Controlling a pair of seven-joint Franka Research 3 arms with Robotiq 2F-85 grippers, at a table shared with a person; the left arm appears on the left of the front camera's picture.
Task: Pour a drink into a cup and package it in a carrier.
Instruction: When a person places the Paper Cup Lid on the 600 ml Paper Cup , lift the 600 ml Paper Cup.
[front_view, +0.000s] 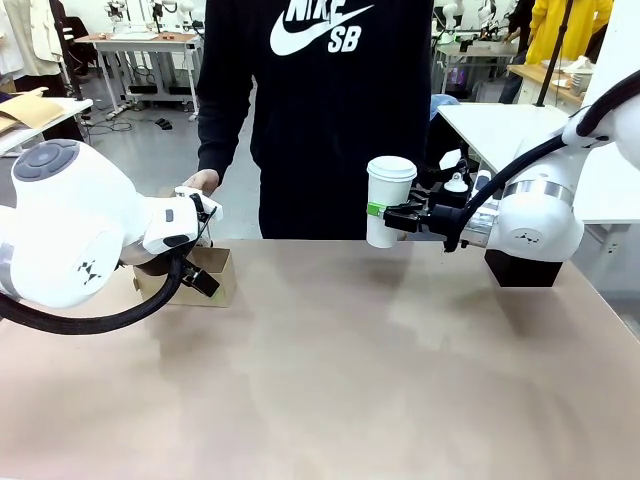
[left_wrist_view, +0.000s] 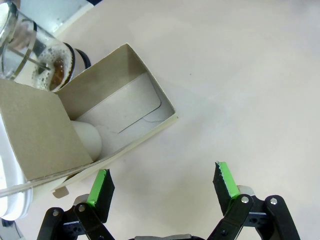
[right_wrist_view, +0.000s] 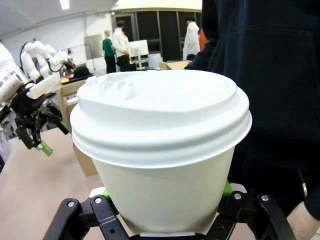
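Observation:
The white paper cup (front_view: 389, 200) with its white lid (right_wrist_view: 160, 112) hangs above the table's far edge, in front of the person. My right gripper (front_view: 388, 214) is shut on its lower wall. The brown cardboard carrier (front_view: 216, 278) stands on the table at the left. My left gripper (left_wrist_view: 163, 184) hovers just over it, open with nothing between its green pads (left_wrist_view: 226, 179). In the left wrist view the carrier (left_wrist_view: 125, 107) shows an open pocket, with a white rounded shape (left_wrist_view: 89, 139) under its flap. Beside it stands the glass jug with the dark, foamy drink (left_wrist_view: 56, 72).
A person in a black hoodie (front_view: 330, 110) stands at the far edge, one hand (front_view: 201, 181) behind the carrier. A black box (front_view: 523, 266) sits under my right arm. A white side table (front_view: 500, 125) is at the back right. The tan tabletop (front_view: 350, 370) is bare in front.

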